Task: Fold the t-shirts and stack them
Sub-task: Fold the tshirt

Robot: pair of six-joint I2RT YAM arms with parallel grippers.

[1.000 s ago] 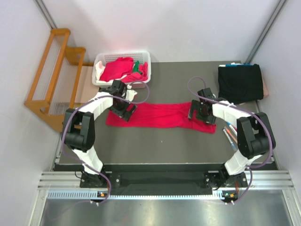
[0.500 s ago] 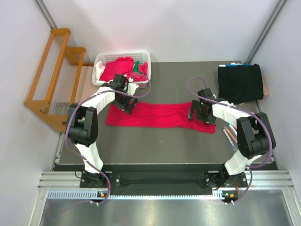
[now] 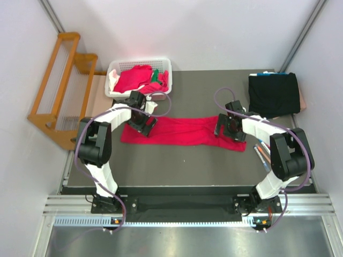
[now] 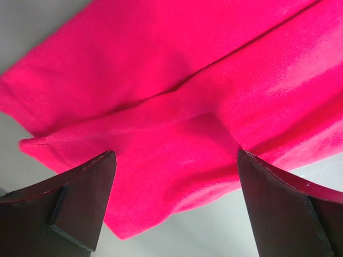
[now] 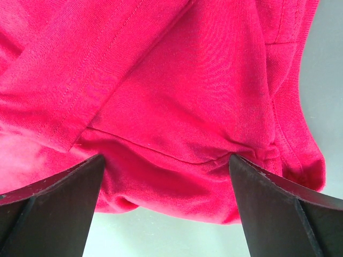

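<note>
A crimson red t-shirt [image 3: 182, 131] lies folded into a long strip across the middle of the table. My left gripper [image 3: 140, 123] hovers over its left end, jaws open, with the cloth's corner [image 4: 161, 176] between the fingers but not pinched. My right gripper [image 3: 227, 128] stands open over the strip's right end, where a bunched hem [image 5: 177, 176] lies between the fingers. More red t-shirts [image 3: 136, 79] with bits of green and white fill the basket. A black t-shirt [image 3: 273, 93] lies folded at the back right.
The white plastic basket [image 3: 113, 68] stands at the table's back left corner. A wooden frame [image 3: 56, 80] stands off the table's left side. Small pens or tools [image 3: 261, 151] lie by the right edge.
The left gripper swung toward the basket half a second ago and has come back over the strip's left end. The right arm and the shirt have not moved.
</note>
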